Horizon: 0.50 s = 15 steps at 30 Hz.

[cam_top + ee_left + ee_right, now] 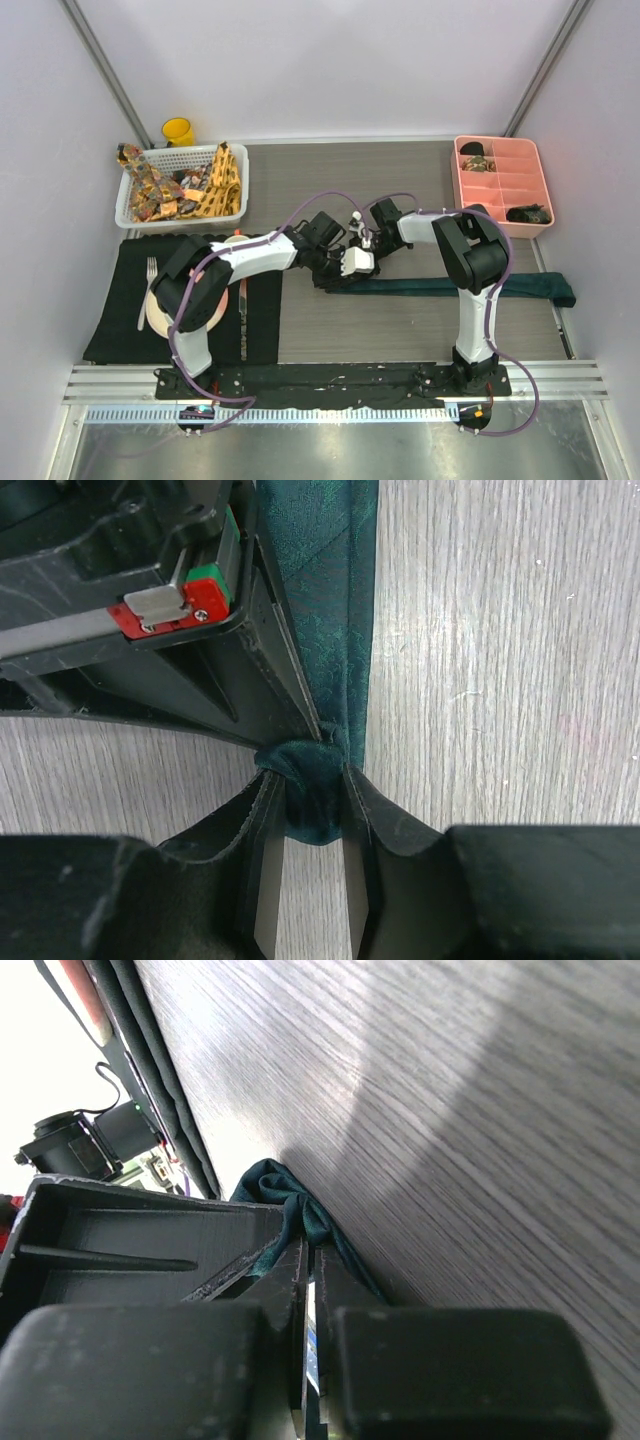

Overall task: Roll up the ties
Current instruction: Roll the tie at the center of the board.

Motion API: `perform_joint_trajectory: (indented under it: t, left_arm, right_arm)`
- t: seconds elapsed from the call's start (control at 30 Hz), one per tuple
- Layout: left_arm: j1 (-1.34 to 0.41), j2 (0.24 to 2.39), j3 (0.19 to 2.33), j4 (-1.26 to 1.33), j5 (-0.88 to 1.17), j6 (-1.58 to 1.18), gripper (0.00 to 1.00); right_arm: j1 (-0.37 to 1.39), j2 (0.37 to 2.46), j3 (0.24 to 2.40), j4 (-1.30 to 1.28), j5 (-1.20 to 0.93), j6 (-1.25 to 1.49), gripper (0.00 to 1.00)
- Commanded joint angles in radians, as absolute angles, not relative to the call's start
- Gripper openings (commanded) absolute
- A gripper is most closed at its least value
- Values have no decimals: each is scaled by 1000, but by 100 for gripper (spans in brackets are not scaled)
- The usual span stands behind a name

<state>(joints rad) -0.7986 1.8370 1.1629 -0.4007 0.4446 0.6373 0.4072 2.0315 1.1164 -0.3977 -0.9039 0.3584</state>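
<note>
A dark teal tie [460, 286] lies flat across the table, its wide end at the right. Its left end is bunched up where both grippers meet. My left gripper [338, 266] is shut on the rolled end of the tie [335, 600], the fabric bulging between its fingertips [308, 780]. My right gripper [364, 240] is shut on the same bunched end [270, 1185], its jaws nearly touching around the cloth [308, 1245]. Yellow-orange patterned ties [222, 185] and brownish multicolour ties [150, 190] lie in a white basket [126, 212] at the back left.
A black placemat [120, 300] at the left holds a plate [158, 312], a fork [150, 288] and a knife [242, 305]. A pink divided tray [500, 190] at the back right holds three rolled ties [475, 155]. A yellow cup [178, 131] stands behind the basket.
</note>
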Motion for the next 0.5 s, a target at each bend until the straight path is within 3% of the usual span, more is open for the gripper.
perform_joint_trajectory:
  t: [0.0, 0.17, 0.47]
  left_arm:
    - [-801, 1861, 1184, -437, 416, 660, 29]
    - [-801, 1855, 1178, -439, 431, 661, 29]
    - [-801, 1858, 1189, -436, 440, 658, 29]
  right_arm:
    - [390, 1976, 1140, -439, -934, 318, 9]
    - [385, 1928, 1137, -443, -976, 311, 22]
    - [387, 1933, 1115, -382, -1008, 371, 29]
